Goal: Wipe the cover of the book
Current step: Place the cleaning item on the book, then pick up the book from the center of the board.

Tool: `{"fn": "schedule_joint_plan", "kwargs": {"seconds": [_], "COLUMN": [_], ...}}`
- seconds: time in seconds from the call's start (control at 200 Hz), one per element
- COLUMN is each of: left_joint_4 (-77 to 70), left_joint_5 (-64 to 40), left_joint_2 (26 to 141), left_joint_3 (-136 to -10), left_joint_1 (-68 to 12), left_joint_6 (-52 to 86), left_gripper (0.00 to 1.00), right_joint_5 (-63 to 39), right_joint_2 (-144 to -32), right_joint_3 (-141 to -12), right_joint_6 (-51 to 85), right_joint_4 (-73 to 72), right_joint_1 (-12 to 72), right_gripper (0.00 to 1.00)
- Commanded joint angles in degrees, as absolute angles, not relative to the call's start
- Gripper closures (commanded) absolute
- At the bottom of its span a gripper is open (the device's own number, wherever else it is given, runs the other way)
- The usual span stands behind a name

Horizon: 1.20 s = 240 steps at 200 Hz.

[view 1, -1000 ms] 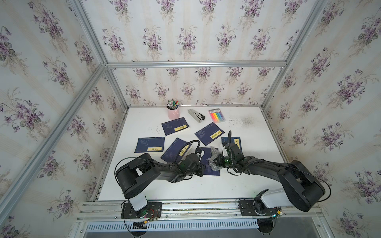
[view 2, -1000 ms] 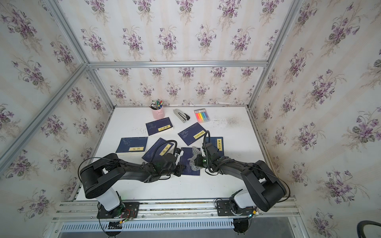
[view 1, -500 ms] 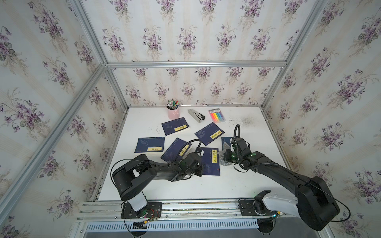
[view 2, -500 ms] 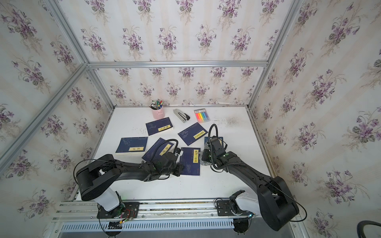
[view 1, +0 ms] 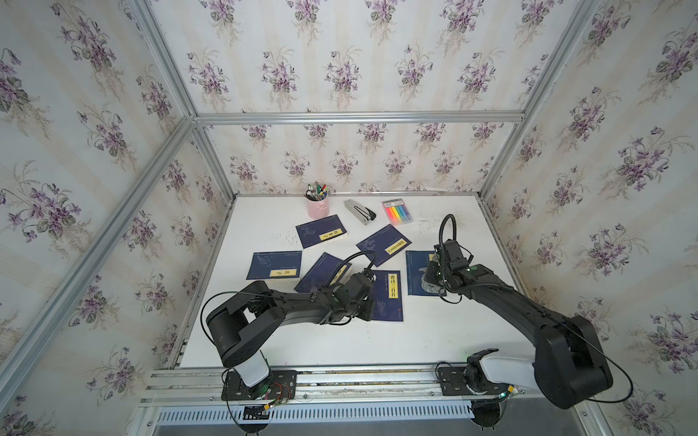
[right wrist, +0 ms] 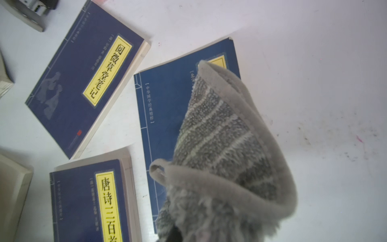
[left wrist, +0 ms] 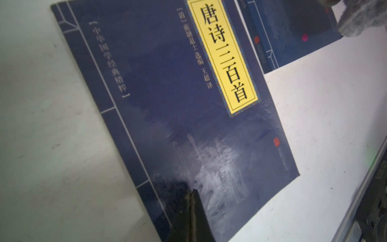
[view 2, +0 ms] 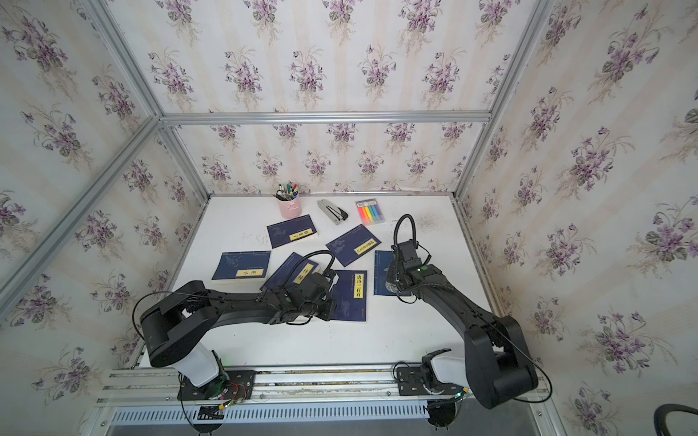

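Since a second ago the grey cloth has been carried off the middle book by the right gripper, which is clamped on it, and is now bunched over the neighbouring book toward the bench's right edge. At mid-bench the middle book is laid flat and pinned near its front left corner by the left gripper, jaws pressed together. Along the far edge a pen cup, a stapler and a highlighter pack are seen.
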<state>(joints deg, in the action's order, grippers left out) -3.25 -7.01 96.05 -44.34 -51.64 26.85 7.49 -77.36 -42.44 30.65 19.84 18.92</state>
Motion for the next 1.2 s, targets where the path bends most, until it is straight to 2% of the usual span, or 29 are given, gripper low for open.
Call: {"fn": "schedule_joint_plan", "kwargs": {"seconds": [0.0, 0.145, 0.195, 0.215, 0.285, 0.305, 0.485, 0.575, 0.664, 0.744, 0.894, 1.194], "left_joint_4": [1.85, 3.28, 3.89, 3.99, 5.10, 5.52, 8.02, 8.86, 10.24, 10.68, 9.80, 5.78], "left_joint_5": [-4.66, -5.39, -6.00, -6.37, -6.43, -6.42, -6.06, -6.48, -8.25, -9.68, -12.48, -18.61], "left_joint_2": [95.48, 94.31, 93.99, 94.00, 93.96, 94.02, 92.95, 91.97, 91.75, 91.89, 92.55, 96.44], "left_joint_3": [-44.89, -45.18, -45.40, -45.52, -46.23, -46.49, -47.64, -47.70, -48.28, -48.50, -48.82, -49.85], "left_joint_1": [-51.23, -50.41, -50.11, -50.02, -49.84, -49.79, -49.05, -48.24, -47.06, -46.09, -44.66, -43.07], "left_joint_6": [26.24, 26.19, 25.72, 25.32, 24.19, 23.86, 22.88, 23.02, 23.03, 23.17, 23.60, 27.25], "left_gripper": [1.00, 1.00, 1.00, 0.99, 0.97, 0.96, 0.78, 0.66, 0.47, 0.37, 0.32, 0.33], "right_joint_5": [5.57, 8.03, 9.40, 10.04, 11.53, 11.78, 13.98, 10.58, 4.26, -1.05, -6.93, -10.83], "right_joint_2": [-81.55, -83.05, -82.35, -81.75, -79.55, -78.88, -72.08, -69.31, -68.29, -68.74, -70.90, -74.19], "right_joint_3": [-43.11, -43.11, -43.56, -43.80, -44.45, -44.66, -47.31, -47.91, -46.87, -44.64, -38.91, -33.45], "right_joint_6": [28.03, 28.14, 28.13, 27.89, 26.89, 26.50, 25.23, 25.40, 25.99, 26.66, 28.75, 31.79], "right_joint_4": [17.55, 17.05, 17.62, 17.91, 18.62, 18.93, 22.83, 23.96, 23.81, 22.45, 17.06, 9.81], "right_joint_1": [18.72, 18.72, 18.72, 18.72, 18.76, 18.81, 20.56, 22.59, 24.85, 27.55, 32.83, 33.66], "right_gripper": [0.82, 0.52, 0.37, 0.24, 0.02, 0.00, 0.02, 0.05, 0.07, 0.09, 0.12, 0.31]}}
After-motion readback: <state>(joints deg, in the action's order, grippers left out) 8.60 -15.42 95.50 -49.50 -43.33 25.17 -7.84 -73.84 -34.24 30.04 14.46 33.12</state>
